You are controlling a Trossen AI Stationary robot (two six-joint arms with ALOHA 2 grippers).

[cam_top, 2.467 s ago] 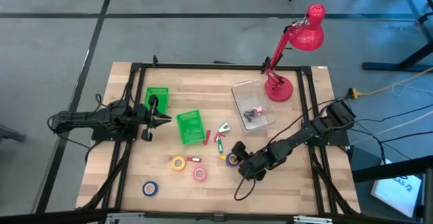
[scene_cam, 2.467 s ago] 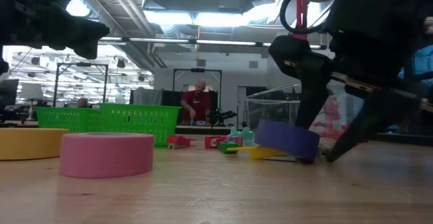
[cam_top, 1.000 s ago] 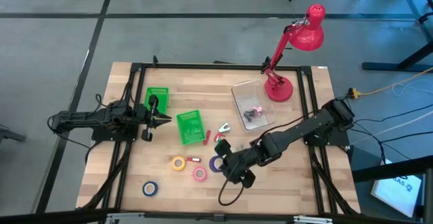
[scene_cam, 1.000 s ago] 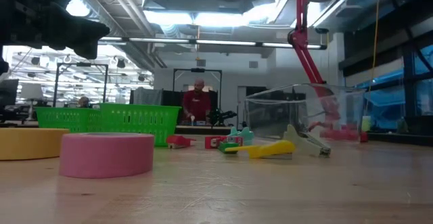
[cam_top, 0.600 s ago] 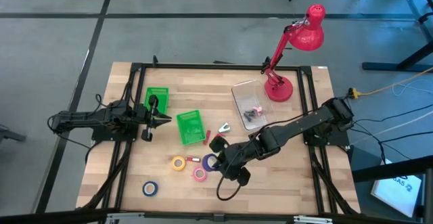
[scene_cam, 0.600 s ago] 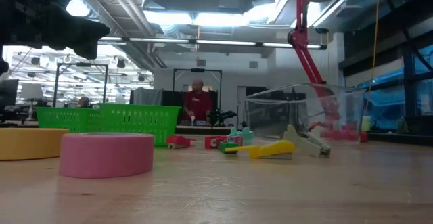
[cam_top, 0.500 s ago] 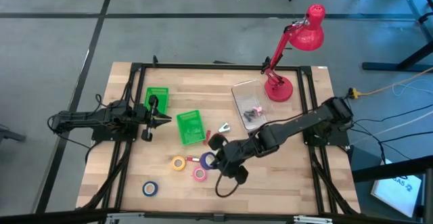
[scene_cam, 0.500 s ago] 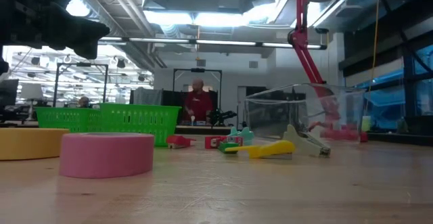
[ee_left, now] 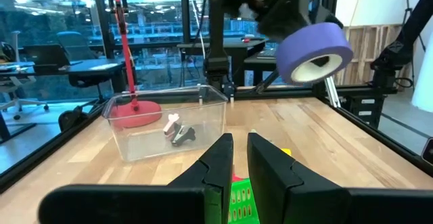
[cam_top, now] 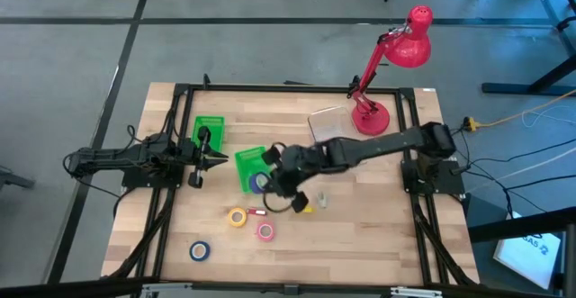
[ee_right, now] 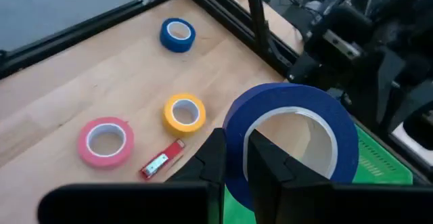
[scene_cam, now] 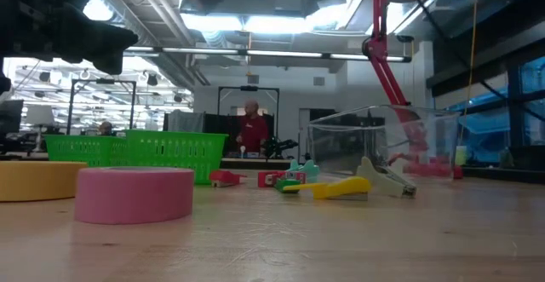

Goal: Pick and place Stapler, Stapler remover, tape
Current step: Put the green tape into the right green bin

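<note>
My right gripper (cam_top: pixel 267 179) is shut on a purple-blue tape roll (ee_right: pixel 291 136) and hovers over the middle green bin (cam_top: pixel 250 165). The roll also shows in the left wrist view (ee_left: pixel 314 45), held up in the air. Yellow (cam_top: pixel 238 217), pink (cam_top: pixel 265 231) and blue (cam_top: pixel 200 250) tape rolls lie flat on the table nearer the front edge. A small red item (cam_top: pixel 256 212) lies beside the yellow roll. My left gripper (cam_top: pixel 216 160) is shut and empty, by the left green bin (cam_top: pixel 209 131). My right gripper holds the roll by its ring wall (ee_right: pixel 237 139), one finger inside the hole and one outside. The fingers come from above, slanting down toward the table's left. The roll hangs tilted, lifted clear above the green bin (ee_right: pixel 379 163).
A clear plastic box (cam_top: pixel 328 122) with small dark things and a red desk lamp (cam_top: pixel 371 116) stand at the far right. Small yellow (cam_top: pixel 306 208) and grey (cam_top: pixel 322 199) items lie near my right arm. A black frame runs around the table's edge.
My right gripper has carried the purple-blue roll from the front middle of the table toward the far left, up to the middle green bin. It has closed on the roll and lifted it clear of the table.
</note>
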